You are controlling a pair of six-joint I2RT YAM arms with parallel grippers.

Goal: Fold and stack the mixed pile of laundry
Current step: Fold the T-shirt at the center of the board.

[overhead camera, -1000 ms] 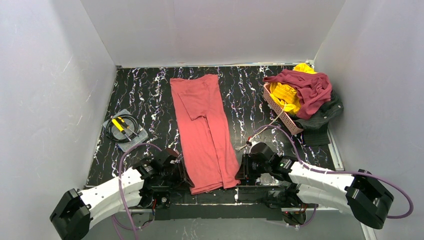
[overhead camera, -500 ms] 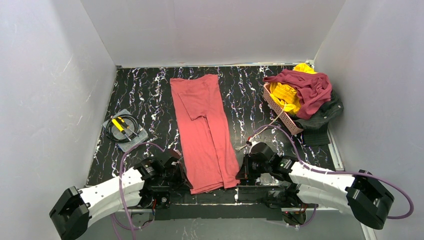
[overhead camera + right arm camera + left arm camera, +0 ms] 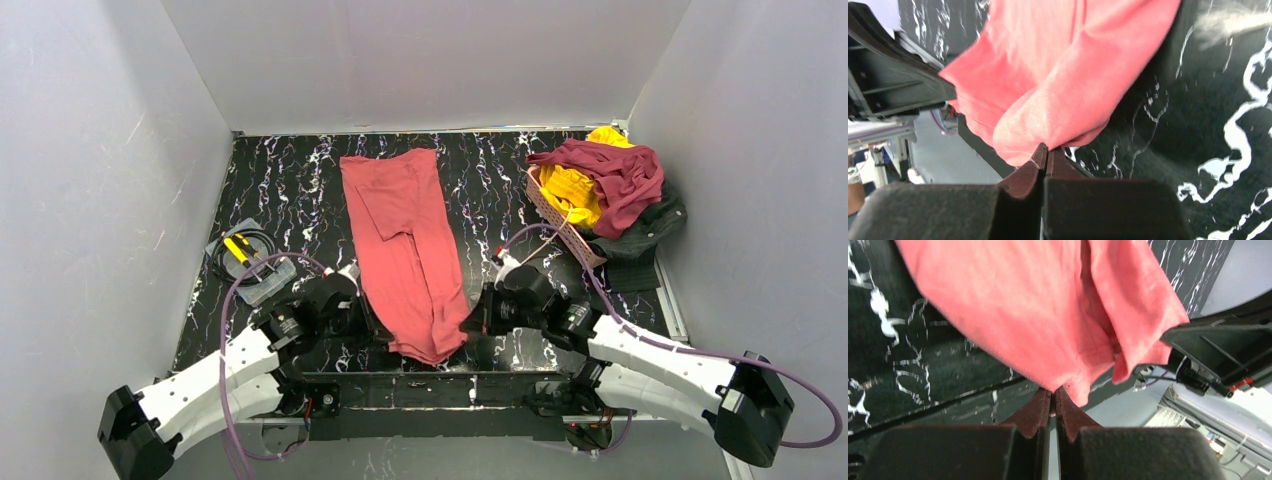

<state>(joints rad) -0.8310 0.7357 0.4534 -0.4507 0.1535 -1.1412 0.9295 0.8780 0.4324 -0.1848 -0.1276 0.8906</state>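
Salmon-red, the garment (image 3: 405,240) lies lengthwise down the middle of the marbled black table (image 3: 290,180), flat at its far end. We grip its near corners: our left gripper (image 3: 1053,392) is clamped on one, our right gripper (image 3: 1046,150) on the other, and the hem bunches between them. The rest of the pile (image 3: 610,180), maroon, yellow and charcoal, sits heaped on the pink basket (image 3: 560,228) at far right.
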